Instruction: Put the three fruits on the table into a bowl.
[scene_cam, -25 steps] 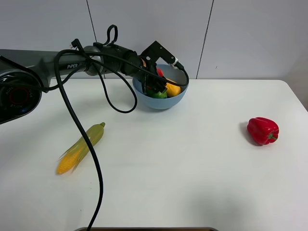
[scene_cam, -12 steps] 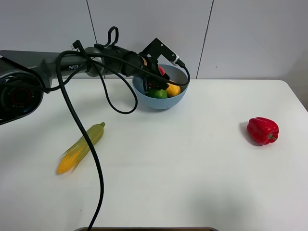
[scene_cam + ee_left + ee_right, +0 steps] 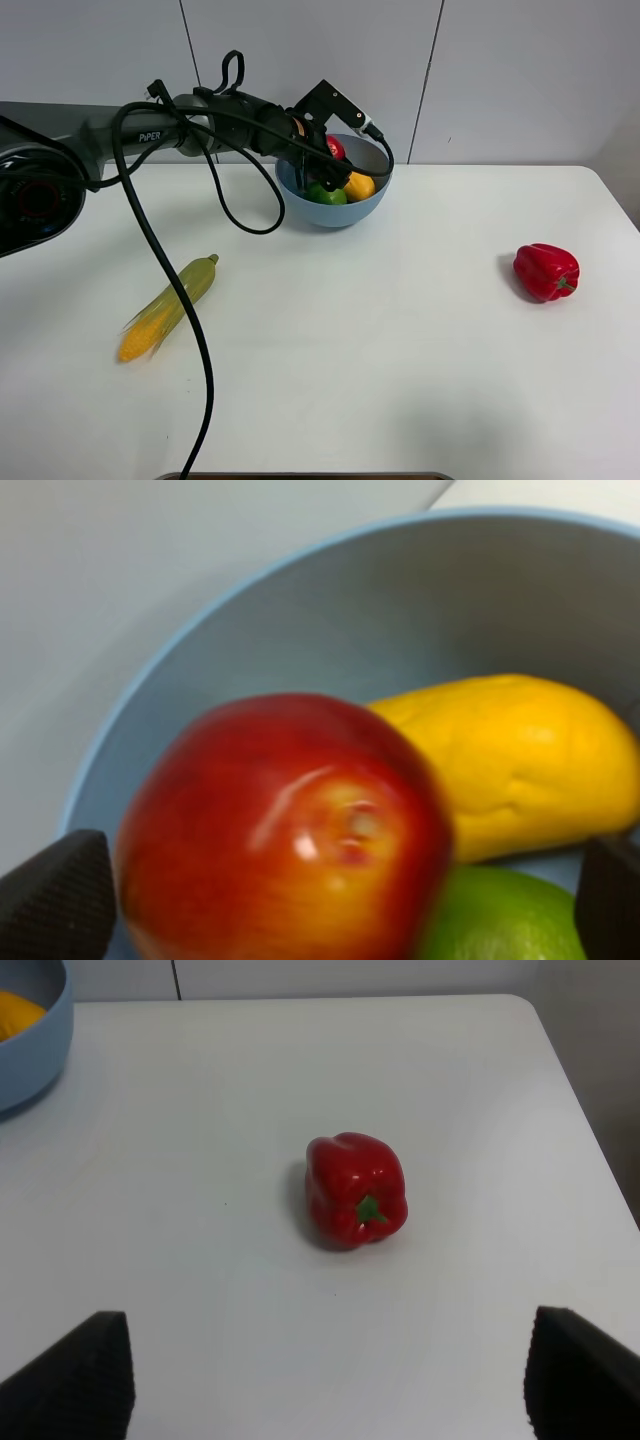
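My L gripper (image 3: 322, 172) hangs over the bowl (image 3: 372, 205), jaws spread, red apple (image 3: 285, 830) loose atop mango (image 3: 520, 760) and lime (image 3: 500, 920). R gripper (image 3: 320, 1385) part open, well short of pepper (image 3: 355, 1203), not a fruit.

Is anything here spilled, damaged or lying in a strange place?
Nothing stands out. The apple, mango and lime lie inside the bowl. The corn cob and bell pepper rest intact on the table.

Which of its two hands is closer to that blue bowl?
Left. The left gripper sits over the blue bowl; the right gripper hangs high over the table, well away.
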`<state>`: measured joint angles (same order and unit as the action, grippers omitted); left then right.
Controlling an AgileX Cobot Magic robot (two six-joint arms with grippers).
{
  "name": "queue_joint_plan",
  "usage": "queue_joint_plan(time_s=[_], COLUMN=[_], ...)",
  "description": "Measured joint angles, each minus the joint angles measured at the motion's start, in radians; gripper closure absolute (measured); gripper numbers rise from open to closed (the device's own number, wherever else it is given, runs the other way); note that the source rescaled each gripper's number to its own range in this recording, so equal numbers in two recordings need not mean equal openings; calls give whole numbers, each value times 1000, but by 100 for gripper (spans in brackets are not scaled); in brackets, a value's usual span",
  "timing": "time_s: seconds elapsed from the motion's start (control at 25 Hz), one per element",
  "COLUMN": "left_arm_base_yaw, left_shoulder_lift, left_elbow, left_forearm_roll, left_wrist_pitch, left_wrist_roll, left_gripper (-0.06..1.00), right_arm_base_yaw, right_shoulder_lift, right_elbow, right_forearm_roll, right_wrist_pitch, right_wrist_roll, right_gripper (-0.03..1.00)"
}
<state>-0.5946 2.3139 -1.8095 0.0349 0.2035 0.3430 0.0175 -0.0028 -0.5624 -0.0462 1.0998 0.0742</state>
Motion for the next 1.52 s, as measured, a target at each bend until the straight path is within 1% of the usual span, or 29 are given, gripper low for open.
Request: queue_joint_plan(time_s=[0.2, 0.52, 0.6, 0.8, 0.88, 1.0, 1.08, 1.24, 1.36, 1.52], left_arm_base_yaw=[0, 0, 0, 0, 9, 41, 70, 124, 151, 156], left_shoulder_lift=[-146, -421, -483, -609, -655, -720, -763, -859, -938, -1047], left_elbow=[0, 0, 0, 0, 0, 0, 0, 0, 0, 1], left_forearm_roll=[0, 8, 39, 190, 220, 237, 240, 243, 244, 245], left_wrist_pitch=[116, 383, 448, 673, 753, 843, 890, 987, 1004, 1010], left_wrist_roll=[0, 1, 1, 5, -24, -73, -75, -47, -43, -43], left_gripper=[-6, -6, -6, -6, -6, -6, -6, -6, -6, -6], right_arm_base_yaw=[0, 0, 0, 0, 0, 0, 0, 0, 0, 0], right_shoulder_lift=[0, 0, 0, 0, 0, 0, 0, 0, 0, 0], right_elbow=[0, 0, 0, 0, 0, 0, 0, 0, 0, 0], right_forearm_roll=[0, 0, 0, 0, 0, 0, 0, 0, 0, 0], right_wrist_pitch=[0, 0, 0, 0, 0, 0, 0, 0, 0, 0], right_wrist_roll=[0, 0, 0, 0, 0, 0, 0, 0, 0, 0], right_gripper=[39, 39, 39, 39, 39, 39, 39, 39, 39, 39])
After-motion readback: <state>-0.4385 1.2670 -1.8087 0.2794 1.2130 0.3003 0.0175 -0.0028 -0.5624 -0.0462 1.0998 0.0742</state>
